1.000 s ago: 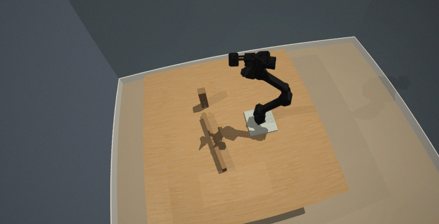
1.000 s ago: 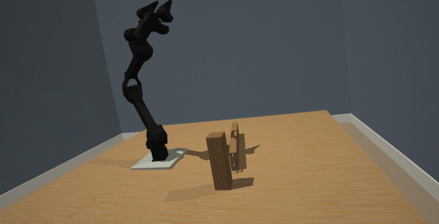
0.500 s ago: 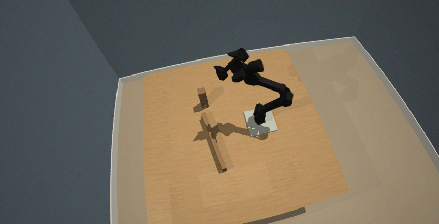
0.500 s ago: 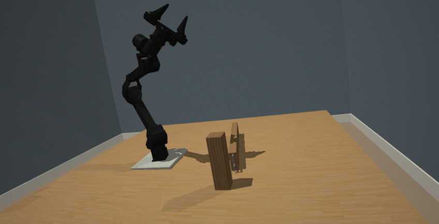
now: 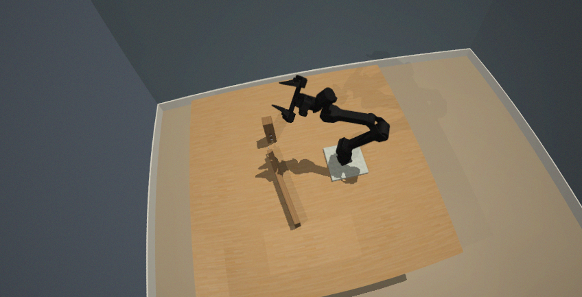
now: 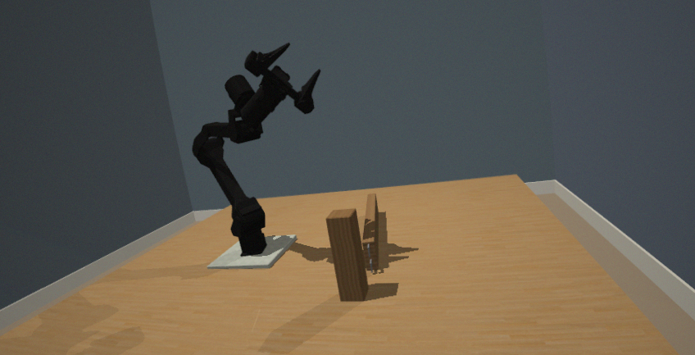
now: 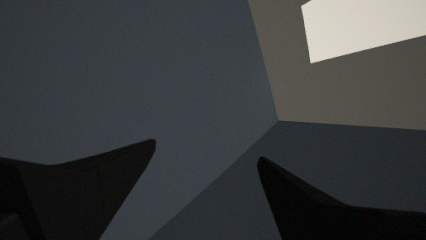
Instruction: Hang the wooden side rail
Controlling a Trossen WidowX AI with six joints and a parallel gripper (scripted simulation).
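Note:
The wooden side rail (image 5: 288,200) (image 6: 370,210) stands on its narrow edge on the table, its near end close to the headboard post but apart from it. Small metal hooks (image 6: 370,258) show at that near end in the exterior view. The headboard post (image 5: 267,121) (image 6: 347,258) stands upright; small metal bits show low on its rail-facing side in the top view, too small to tell as pins. My gripper (image 5: 276,94) (image 6: 304,56) (image 7: 208,153) is wide open and empty, high above the table, tilted upward, away from rail and post.
The arm's base stands on a pale square plate (image 5: 332,173) (image 6: 243,262), to one side of the rail. The arm's shadow falls across the rail. The wrist view shows only walls, ceiling and a bright ceiling panel (image 7: 365,25) beyond the fingers.

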